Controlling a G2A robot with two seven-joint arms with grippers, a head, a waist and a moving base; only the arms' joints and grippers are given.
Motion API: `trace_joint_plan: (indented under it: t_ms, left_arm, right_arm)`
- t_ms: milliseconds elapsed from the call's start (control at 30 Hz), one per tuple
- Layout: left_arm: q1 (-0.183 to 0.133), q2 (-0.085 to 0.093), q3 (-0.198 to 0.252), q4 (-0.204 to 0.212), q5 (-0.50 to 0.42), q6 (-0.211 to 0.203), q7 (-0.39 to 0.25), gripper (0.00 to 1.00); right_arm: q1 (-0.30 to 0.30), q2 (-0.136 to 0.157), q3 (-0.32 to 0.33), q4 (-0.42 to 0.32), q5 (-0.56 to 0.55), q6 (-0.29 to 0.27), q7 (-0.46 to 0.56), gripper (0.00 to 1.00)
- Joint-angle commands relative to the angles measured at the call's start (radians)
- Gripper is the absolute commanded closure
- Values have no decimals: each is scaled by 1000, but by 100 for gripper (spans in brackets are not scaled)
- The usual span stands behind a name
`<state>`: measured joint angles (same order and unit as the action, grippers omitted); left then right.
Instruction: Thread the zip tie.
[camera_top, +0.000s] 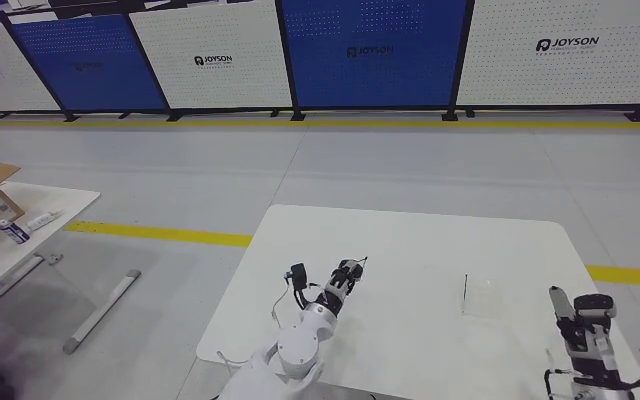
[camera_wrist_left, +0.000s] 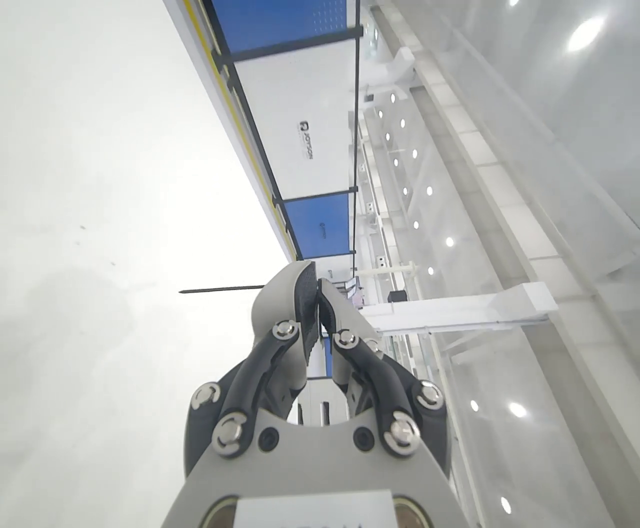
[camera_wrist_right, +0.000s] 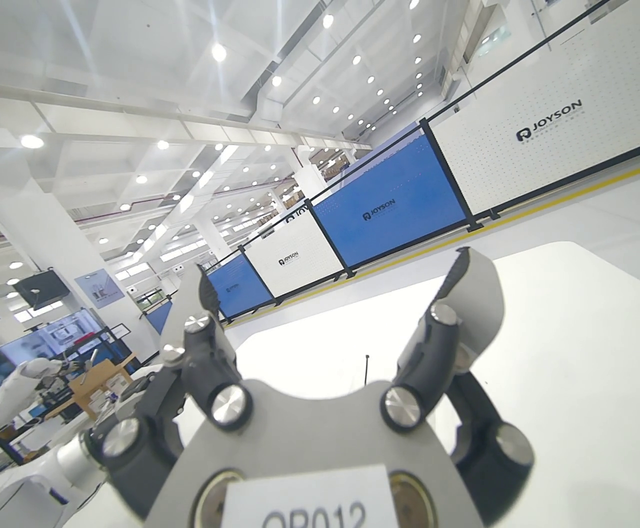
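Note:
My left gripper (camera_top: 347, 272) hangs over the near left part of the white table (camera_top: 420, 240), shut on a thin black zip tie (camera_wrist_left: 220, 288). The tie's pointed tail sticks out sideways past the fingertips, and its tip (camera_top: 364, 260) rises just beyond the gripper in the top view. A second black zip tie (camera_top: 465, 291) lies flat on the table toward the right, and its upper end (camera_wrist_right: 367, 369) stands between my right gripper's fingers in the right wrist view. My right gripper (camera_top: 577, 305) is near the table's right front corner, open and holding nothing, its fingers (camera_wrist_right: 462, 272) spread wide.
A clear flat piece (camera_top: 483, 298) lies beside the second tie. Another white table (camera_top: 40, 215) with small items stands far left across the floor. Blue and white fence panels (camera_top: 370, 50) line the back. The table's far half is bare.

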<state>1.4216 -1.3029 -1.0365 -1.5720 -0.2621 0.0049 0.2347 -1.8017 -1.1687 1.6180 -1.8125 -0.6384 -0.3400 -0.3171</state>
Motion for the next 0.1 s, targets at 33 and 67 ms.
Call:
trace_joint_plan:
  t_ms: [33,67]
  left_arm:
    - [-3,-2,2,-1,3,4,23,100]
    - [-3,-2,2,-1,3,4,23,100]
  right_arm:
    - [0,0,0,0,0,0,0,0]
    - [0,0,0,0,0,0,0,0]
